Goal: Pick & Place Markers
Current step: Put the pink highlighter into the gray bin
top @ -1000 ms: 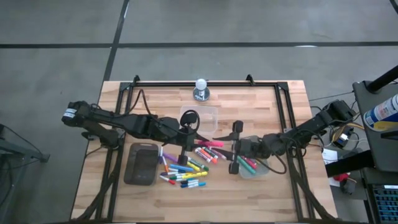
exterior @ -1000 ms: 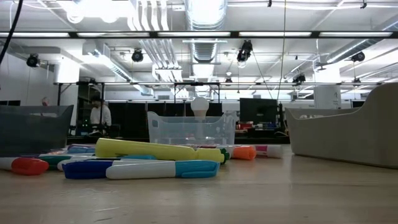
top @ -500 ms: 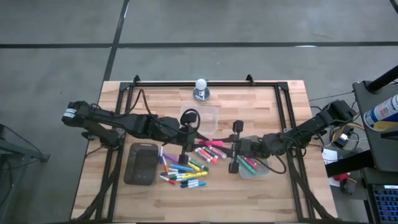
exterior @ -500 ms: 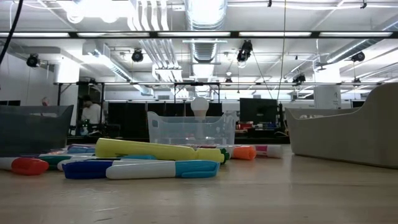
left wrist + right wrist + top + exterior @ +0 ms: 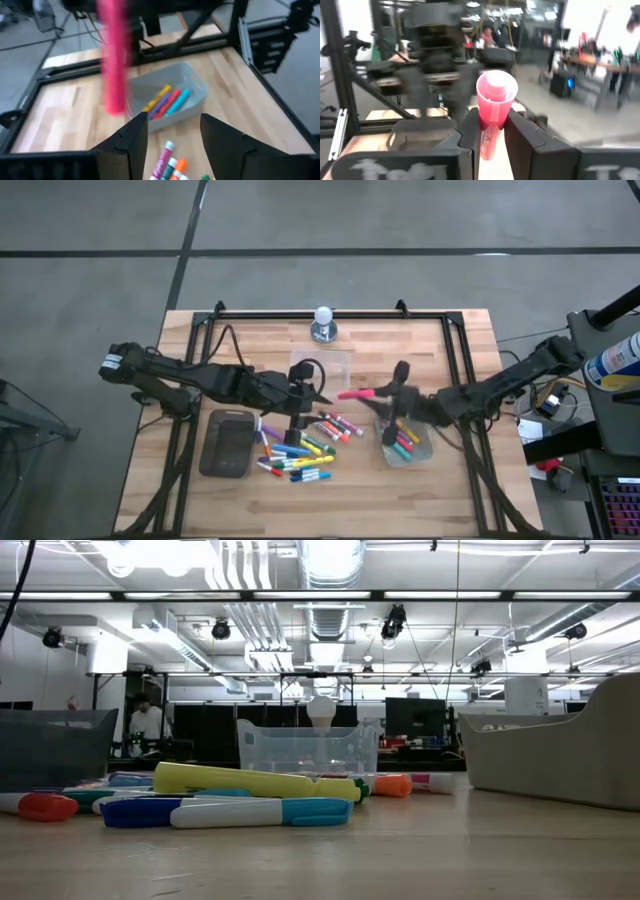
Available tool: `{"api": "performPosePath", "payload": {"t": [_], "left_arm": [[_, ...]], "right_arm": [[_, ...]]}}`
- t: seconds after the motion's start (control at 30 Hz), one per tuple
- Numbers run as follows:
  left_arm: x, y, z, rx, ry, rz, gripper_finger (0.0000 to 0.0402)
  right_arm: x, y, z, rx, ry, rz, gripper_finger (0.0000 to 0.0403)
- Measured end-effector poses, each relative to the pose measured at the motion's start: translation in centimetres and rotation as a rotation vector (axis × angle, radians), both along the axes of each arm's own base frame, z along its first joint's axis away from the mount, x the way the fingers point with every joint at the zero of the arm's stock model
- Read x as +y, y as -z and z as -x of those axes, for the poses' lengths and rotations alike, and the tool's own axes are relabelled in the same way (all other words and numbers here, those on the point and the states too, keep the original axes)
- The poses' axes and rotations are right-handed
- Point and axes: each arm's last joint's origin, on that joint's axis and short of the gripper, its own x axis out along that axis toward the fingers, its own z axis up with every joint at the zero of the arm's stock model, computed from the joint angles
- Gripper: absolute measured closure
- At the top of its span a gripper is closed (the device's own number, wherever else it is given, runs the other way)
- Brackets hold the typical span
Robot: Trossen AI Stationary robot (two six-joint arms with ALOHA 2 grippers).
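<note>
Right pincer (image 5: 378,393) grips a pink marker (image 5: 355,393) above the bench (image 5: 250,330); left pincer (image 5: 170,131) gapes. No legible writing.

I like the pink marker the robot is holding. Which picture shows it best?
The right wrist view: the pink marker sits big and close between the right gripper's fingers. The high view shows it small, the left wrist view blurred, the low view not at all.
</note>
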Motion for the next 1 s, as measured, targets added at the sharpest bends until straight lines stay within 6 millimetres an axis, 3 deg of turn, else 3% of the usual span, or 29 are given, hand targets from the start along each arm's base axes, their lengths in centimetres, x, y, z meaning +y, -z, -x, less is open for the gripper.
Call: {"api": "performPosePath", "payload": {"t": [0.27,0.47,0.8,1.0], "left_arm": [[0.1,0.8,0.4,0.088,0.006,-0.040,0.0227],[0.2,1.5,0.8,0.172,-0.001,-0.044,0.0227],[0.4,2.2,1.3,0.263,-0.012,-0.048,0.0227],[0.4,2.5,1.5,0.296,-0.019,-0.045,0.0227]], "right_arm": [[-2.4,-0.7,5.3,0.131,0.042,-0.258,0.0343],[-3.5,-0.2,8.0,0.211,0.053,-0.460,0.0343],[-3.0,2.4,7.6,0.475,-0.015,-0.776,0.0342],[-2.4,4.7,7.2,0.696,0.075,-0.949,0.0342]]}}
